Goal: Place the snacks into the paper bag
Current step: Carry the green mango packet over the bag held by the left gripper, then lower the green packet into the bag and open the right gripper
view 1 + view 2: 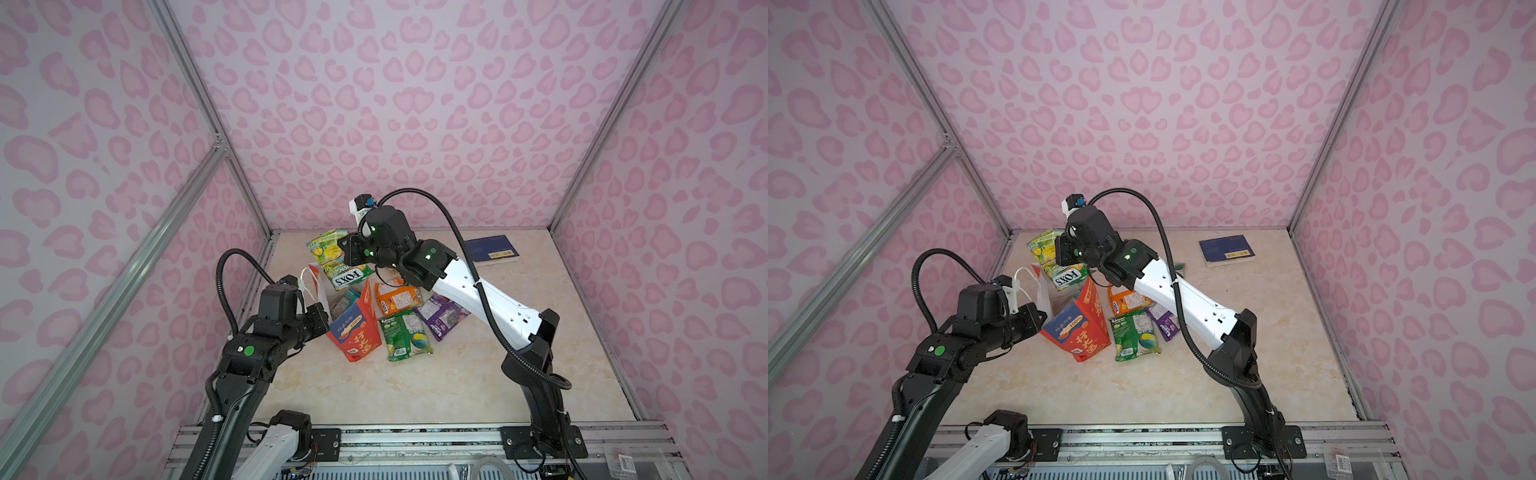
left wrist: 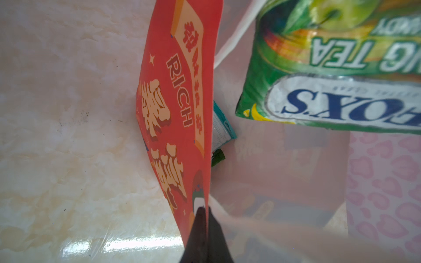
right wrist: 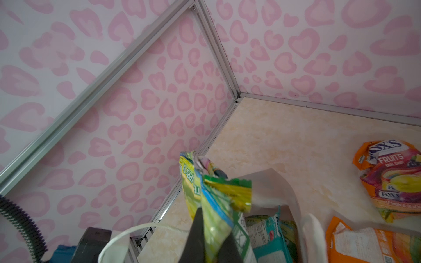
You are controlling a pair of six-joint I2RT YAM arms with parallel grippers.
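Pink-patterned walls enclose a marbled table. The left pincer is clenched on the rim of the red paper bag. The right pincer grasps one snack, a yellow-green FOX'S packet, above the bag's mouth. A teal packet sits inside. An orange packet, a green packet and a purple packet lie on the table beside it.

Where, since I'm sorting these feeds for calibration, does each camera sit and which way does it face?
Top views: high above the robot's base, looking down onto the table; left arm and right arm show.
Left wrist: on the left arm, looking along the left fingers pinching the paper bag wall; green FOX'S packet beyond.
Right wrist: on the right arm, facing the wall corner past the right fingers, which grip that packet.
Shared: both wrist views show the teal packet inside the bag.
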